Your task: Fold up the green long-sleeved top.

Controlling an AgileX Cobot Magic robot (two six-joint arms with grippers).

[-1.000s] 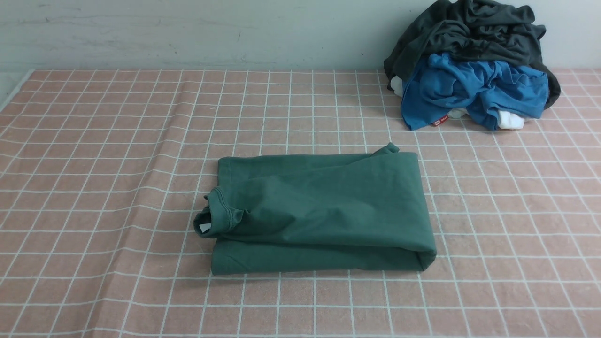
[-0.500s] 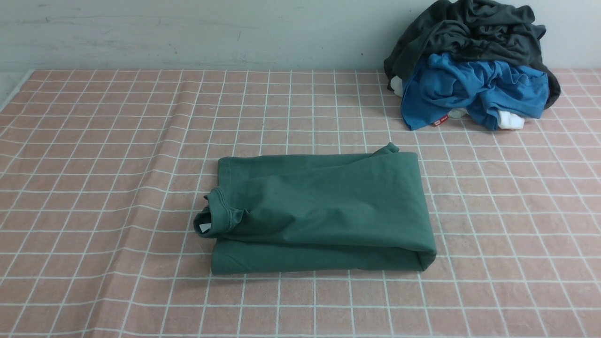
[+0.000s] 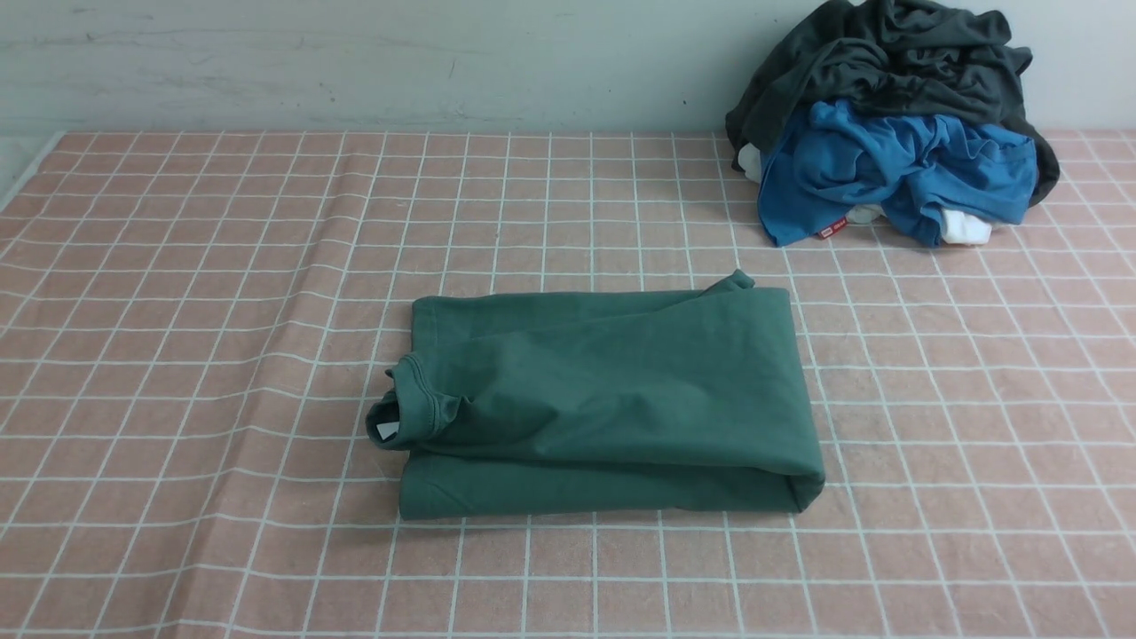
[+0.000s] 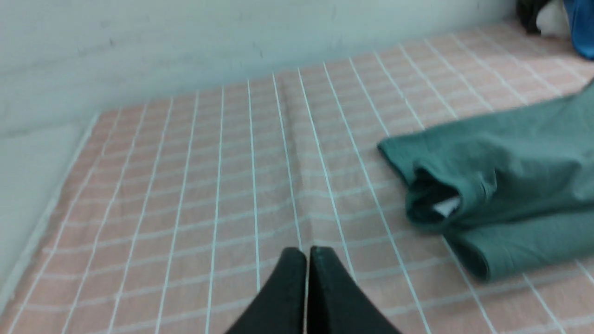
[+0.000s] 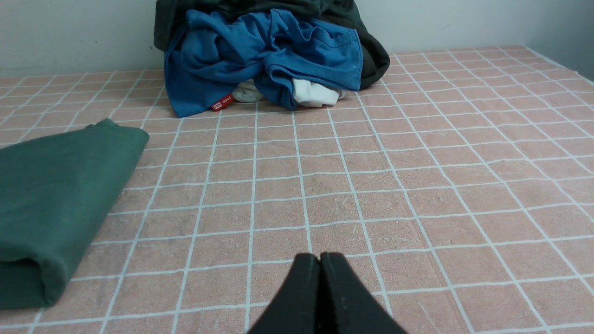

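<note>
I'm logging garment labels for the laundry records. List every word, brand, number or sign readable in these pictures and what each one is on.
Nothing can be read for certain.
Red tag on the blue garment: white print, too small to read.
White label inside the neck of the green long-sleeved top: no legible text.
Checked tablecloth: white grid lines only, no writing.
</note>
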